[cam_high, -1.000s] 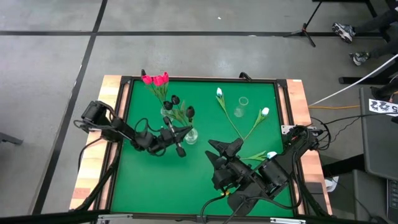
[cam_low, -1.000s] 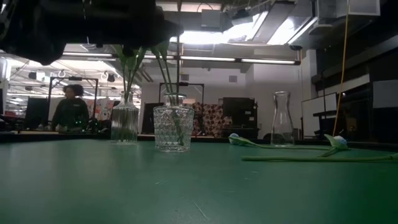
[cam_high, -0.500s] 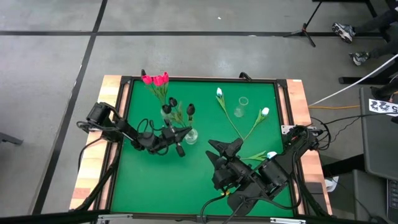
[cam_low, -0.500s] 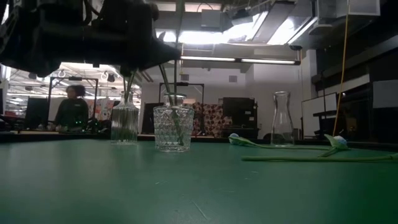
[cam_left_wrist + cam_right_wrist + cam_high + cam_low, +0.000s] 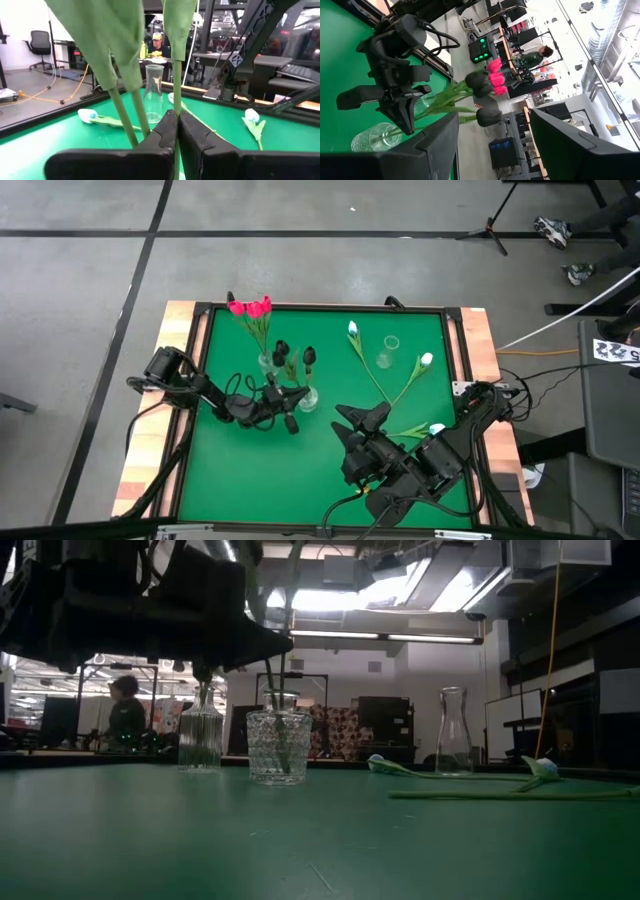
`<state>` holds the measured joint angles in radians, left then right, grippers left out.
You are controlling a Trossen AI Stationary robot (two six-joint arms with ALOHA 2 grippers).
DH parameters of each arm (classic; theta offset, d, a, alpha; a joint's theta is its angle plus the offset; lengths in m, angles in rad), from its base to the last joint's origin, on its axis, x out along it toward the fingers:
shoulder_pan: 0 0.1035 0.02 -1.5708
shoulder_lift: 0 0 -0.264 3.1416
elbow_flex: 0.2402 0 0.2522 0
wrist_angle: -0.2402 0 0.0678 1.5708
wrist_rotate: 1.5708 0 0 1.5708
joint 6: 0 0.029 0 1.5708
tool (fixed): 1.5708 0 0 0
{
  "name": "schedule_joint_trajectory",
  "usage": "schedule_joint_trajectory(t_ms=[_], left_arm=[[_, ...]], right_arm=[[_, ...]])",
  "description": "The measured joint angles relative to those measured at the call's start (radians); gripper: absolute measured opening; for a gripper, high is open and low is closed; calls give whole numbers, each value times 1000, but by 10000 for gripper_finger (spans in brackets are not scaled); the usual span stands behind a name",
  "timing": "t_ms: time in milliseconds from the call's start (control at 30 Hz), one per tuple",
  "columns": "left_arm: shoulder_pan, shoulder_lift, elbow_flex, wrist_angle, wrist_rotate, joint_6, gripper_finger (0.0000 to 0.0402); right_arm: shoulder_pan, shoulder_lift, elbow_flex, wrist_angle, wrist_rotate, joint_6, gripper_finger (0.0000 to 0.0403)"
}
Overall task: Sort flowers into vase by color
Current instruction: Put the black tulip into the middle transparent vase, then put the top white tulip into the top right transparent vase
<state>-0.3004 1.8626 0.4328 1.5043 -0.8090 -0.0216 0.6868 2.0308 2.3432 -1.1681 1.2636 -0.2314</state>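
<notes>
Left gripper (image 5: 284, 397): left of centre in the high view, pressed together on a black tulip's stem (image 5: 176, 87) at the cut-glass vase (image 5: 306, 397); over the past second it has carried that tulip to the vase.
Meaning: the third black tulip (image 5: 309, 356) now joins the other two, so that colour looks finished.
Pink tulips (image 5: 250, 308): upper left of the mat, in their ribbed vase (image 5: 201, 740).
White tulips (image 5: 390, 388): three, lying right of centre around the clear carafe (image 5: 388, 351), unsorted.
Right gripper (image 5: 362, 420): lower centre, spread wide, empty, waiting.
Views: the left wrist camera shows the pinch; the low view hides every flower head.
</notes>
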Motion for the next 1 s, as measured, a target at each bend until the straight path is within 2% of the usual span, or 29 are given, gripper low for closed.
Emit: schedule_joint_trajectory(t_ms=[300, 567, 767, 900, 1000], left_arm=[[-33, 5, -5, -87, -3, 123, 68], [-62, 4, -5, -168, -4, 108, 173], [-65, -41, -5, -167, -68, 161, 249], [-82, -117, -4, -208, -72, 180, 269], [-104, -188, -4, -325, -71, 105, 270]], right_arm=[[0, 0, 0, -11, 0, 0, 246], [0, 0, 0, -12, -19, 0, 246], [0, 0, 0, -12, -18, 0, 246], [0, 0, 0, -13, -8, -1, 246], [0, 0, 0, -15, 9, -5, 246]])
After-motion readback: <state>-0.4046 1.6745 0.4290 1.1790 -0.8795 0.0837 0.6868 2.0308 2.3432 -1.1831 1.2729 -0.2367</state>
